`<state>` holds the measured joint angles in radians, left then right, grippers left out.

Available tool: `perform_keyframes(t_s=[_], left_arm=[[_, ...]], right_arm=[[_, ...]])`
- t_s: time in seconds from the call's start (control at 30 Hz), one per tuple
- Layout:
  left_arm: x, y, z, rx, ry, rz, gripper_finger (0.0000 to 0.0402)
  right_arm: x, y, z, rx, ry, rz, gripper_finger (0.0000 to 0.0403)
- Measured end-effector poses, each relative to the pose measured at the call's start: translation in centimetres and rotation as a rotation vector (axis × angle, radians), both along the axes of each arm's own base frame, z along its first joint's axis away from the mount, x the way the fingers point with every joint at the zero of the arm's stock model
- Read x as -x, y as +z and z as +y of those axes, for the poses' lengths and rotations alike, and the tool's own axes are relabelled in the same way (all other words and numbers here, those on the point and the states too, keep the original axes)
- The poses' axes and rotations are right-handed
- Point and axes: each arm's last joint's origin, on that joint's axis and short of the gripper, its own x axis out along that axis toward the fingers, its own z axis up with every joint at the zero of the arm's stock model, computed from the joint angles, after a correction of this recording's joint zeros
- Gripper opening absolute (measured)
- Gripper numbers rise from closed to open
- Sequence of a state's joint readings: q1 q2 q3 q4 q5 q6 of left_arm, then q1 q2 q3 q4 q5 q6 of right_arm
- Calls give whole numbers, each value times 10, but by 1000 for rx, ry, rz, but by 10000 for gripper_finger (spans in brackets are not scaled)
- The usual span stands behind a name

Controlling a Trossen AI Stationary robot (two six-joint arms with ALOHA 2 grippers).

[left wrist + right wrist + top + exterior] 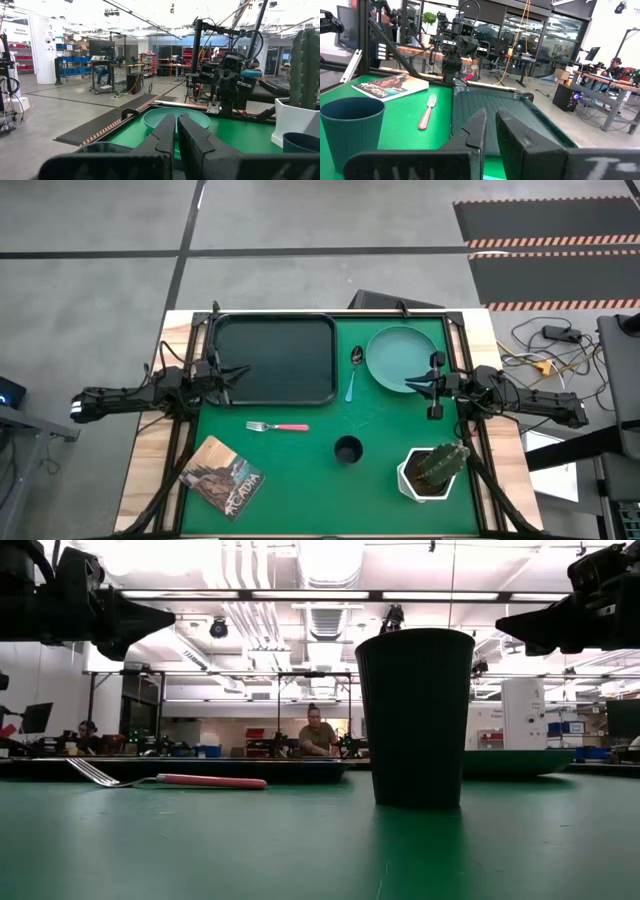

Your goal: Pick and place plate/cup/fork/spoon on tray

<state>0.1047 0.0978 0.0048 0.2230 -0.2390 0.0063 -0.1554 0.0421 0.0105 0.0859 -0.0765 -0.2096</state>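
**Nothing on the tray yet; both arms poised**

Along the table's far edge, the tray point(272, 358) lies toward the left corner and the plate point(401, 358) toward the right, with the spoon point(354, 370) between them. Its long axis runs far-to-near, bowl toward the far edge. Nearer mid-table, the fork point(277, 426) lies crosswise, tines toward the left edge. The cup point(347, 450) stands upright toward the near edge.

The left gripper point(243, 371), jaws closed and empty, hovers over the tray's left rim. The right gripper point(411, 382), nearly closed and holding nothing, hangs over the plate's near rim. Likely the first pick is pending; jaws must open before descending.
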Motion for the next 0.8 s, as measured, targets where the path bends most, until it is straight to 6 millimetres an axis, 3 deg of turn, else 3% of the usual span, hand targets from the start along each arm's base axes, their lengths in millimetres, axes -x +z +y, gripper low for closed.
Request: perform_keyframes(t_s=[0.4, 0.63, 0.8], left_arm=[[0, 1, 0, 0, 0, -6, 2], [3, 13, 0, -13, 0, -137, 2], [6, 24, -1, 78, -29, -299, 2]], right_arm=[[0, 1, 0, -4, 1, -9, 31], [0, 1, 0, -312, 20, -34, 31], [0, 6, 0, -349, 30, -85, 31]])
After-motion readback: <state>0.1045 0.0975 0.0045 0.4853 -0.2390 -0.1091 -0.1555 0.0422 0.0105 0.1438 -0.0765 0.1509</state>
